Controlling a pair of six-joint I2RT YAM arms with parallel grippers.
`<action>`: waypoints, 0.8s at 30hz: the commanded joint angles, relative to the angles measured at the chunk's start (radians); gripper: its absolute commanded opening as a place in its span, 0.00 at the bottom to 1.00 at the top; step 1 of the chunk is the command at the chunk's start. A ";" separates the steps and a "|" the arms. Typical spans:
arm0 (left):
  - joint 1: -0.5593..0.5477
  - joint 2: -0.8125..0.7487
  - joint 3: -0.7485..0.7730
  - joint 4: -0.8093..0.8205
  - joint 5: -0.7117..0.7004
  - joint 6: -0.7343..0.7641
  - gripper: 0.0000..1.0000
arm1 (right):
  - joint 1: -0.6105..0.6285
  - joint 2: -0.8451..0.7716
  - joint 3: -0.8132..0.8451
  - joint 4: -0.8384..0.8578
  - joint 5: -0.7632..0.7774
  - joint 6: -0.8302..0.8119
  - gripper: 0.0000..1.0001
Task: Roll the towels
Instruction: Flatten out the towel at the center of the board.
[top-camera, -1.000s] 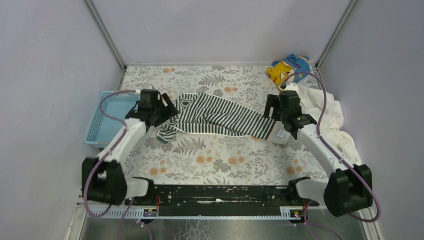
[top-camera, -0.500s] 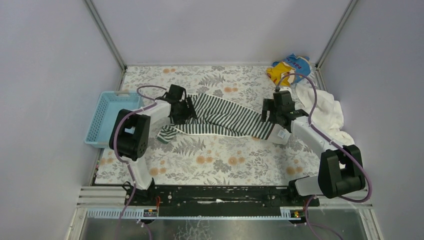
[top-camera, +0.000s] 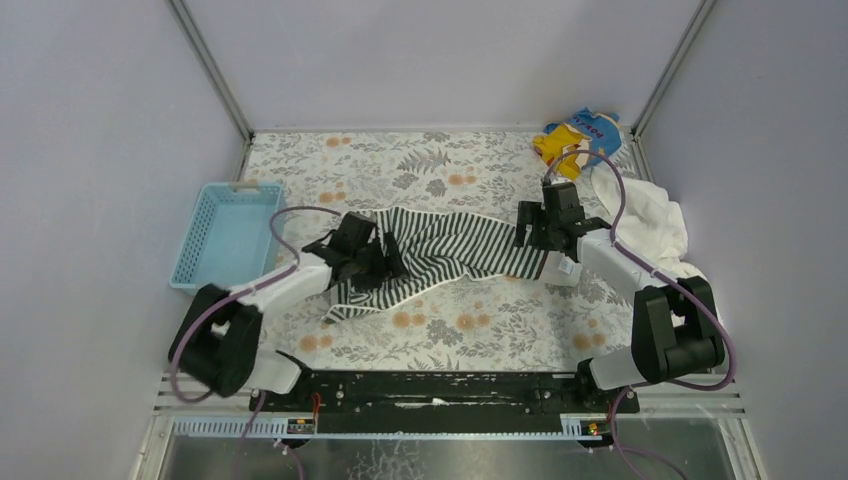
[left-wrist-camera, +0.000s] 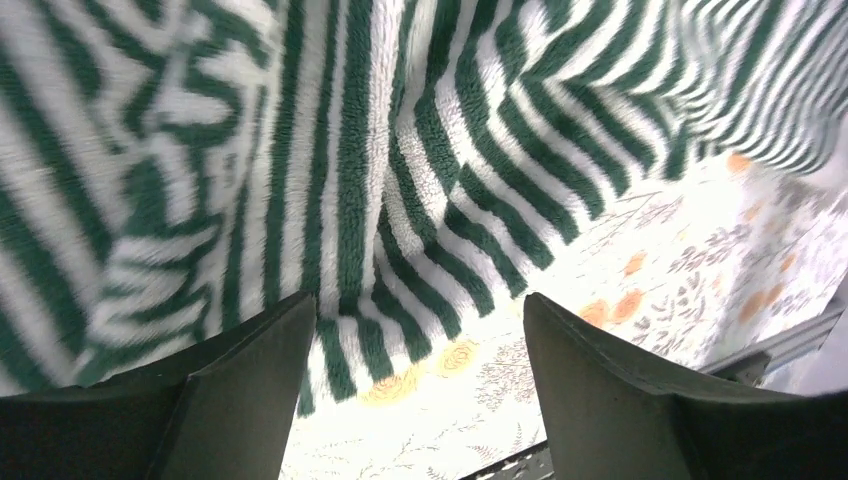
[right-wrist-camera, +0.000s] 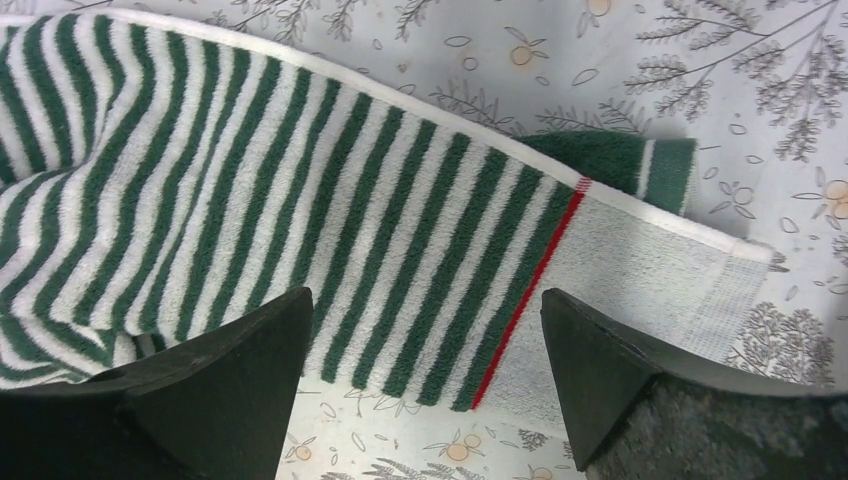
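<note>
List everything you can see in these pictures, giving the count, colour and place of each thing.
striped towel: one, dark-and-white stripes, rumpled across the middle
white towel: one, plain white, heaped at the right edge
printed cloth: one, yellow and blue, far right corner
basket: one, light blue, left edge
table: one, pale floral print, under everything
left pincer: one, black, open, at the striped towel's left end
right pincer: one, black, open, over the striped towel's right end

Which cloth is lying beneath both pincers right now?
The striped towel, stretched across the middle of the table. The plain white towel is heaped at the right edge, and the yellow-and-blue cloth sits in the far right corner.
</note>
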 joint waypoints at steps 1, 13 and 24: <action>0.010 -0.195 -0.009 -0.076 -0.153 -0.054 0.78 | -0.005 -0.029 0.006 0.025 -0.071 0.005 0.91; 0.014 -0.685 -0.147 -0.397 -0.367 -0.393 0.86 | -0.005 -0.112 -0.062 -0.002 -0.085 -0.002 0.91; 0.014 -0.872 -0.226 -0.590 -0.409 -0.619 0.88 | -0.005 -0.124 -0.085 0.033 -0.122 0.016 0.92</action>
